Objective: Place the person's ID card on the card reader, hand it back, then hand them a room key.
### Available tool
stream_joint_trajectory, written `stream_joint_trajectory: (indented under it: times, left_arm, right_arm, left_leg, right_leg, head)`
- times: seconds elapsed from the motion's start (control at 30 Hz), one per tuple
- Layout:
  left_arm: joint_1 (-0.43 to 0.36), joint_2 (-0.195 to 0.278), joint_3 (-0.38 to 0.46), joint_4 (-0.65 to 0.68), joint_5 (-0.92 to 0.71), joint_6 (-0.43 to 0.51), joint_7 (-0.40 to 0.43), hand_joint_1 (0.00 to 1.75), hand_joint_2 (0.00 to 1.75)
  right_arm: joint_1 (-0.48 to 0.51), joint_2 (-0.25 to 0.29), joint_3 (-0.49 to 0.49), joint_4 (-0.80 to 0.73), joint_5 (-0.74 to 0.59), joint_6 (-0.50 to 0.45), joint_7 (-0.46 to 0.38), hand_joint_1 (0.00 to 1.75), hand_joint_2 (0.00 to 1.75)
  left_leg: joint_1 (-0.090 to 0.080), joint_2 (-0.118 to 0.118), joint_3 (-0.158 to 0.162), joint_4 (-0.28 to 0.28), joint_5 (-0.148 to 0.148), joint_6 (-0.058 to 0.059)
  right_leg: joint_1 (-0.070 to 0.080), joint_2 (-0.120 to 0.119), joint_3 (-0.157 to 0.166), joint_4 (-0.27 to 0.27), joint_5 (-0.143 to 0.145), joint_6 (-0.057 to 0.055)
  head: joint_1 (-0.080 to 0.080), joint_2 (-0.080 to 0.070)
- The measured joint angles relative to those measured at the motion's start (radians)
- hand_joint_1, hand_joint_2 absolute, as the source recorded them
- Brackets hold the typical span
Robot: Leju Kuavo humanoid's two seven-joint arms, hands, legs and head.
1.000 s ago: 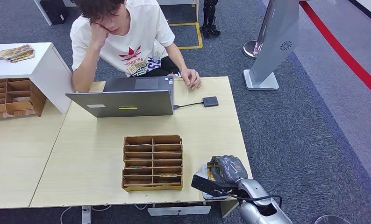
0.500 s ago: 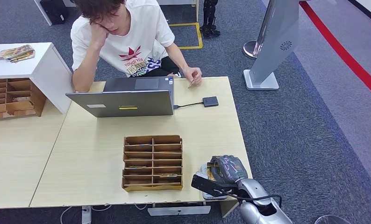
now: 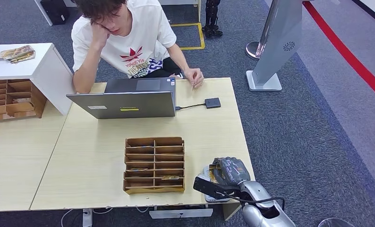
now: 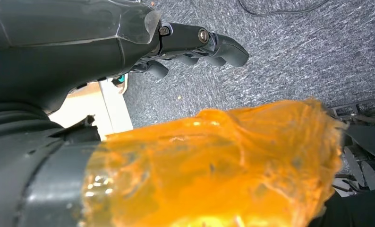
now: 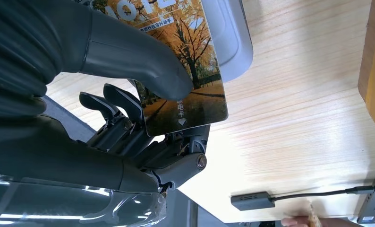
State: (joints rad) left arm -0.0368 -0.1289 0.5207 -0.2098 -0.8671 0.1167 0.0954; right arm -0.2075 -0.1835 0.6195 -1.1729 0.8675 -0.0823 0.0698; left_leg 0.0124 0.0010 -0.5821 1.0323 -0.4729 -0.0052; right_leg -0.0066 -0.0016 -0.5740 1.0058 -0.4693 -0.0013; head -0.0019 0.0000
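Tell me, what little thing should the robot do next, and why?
Probably lift its right hand and carry the card it pinches across the table toward the person. The card sits between thumb and fingers above the grey card reader, and the person's hand waits at the far edge. This is a room key, not the ID card.

A grey laptop point(image 3: 124, 99) stands open at the far side of the table point(image 3: 81, 156). A wooden organiser point(image 3: 154, 164) sits on the table nearer the front, left of centre. To the far left a white cabinet point(image 3: 32, 71) carries a pile of packets point(image 3: 16, 53). On the carpet point(image 3: 299, 132) to the right stands a grey kiosk point(image 3: 277, 45), with a red line point(image 3: 351, 56) beyond it.
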Motion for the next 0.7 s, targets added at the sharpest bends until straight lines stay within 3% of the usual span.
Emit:
stream_joint_trajectory:
  times: [0.7]
  left_arm:
    - [0.000, 0.001, 0.000, 0.000, -0.004, -0.004, -0.003, 0.00, 0.00]
  right_arm:
    - [-0.008, 0.000, 0.006, 0.006, -0.005, 0.004, 0.000, 1.75, 1.75]
  left_leg:
    - [0.000, 0.000, 0.000, 0.000, 0.000, 0.000]
  right_leg:
    - [0.000, 0.000, 0.000, 0.000, 0.000, 0.000]
  head:
    - [0.000, 0.000]
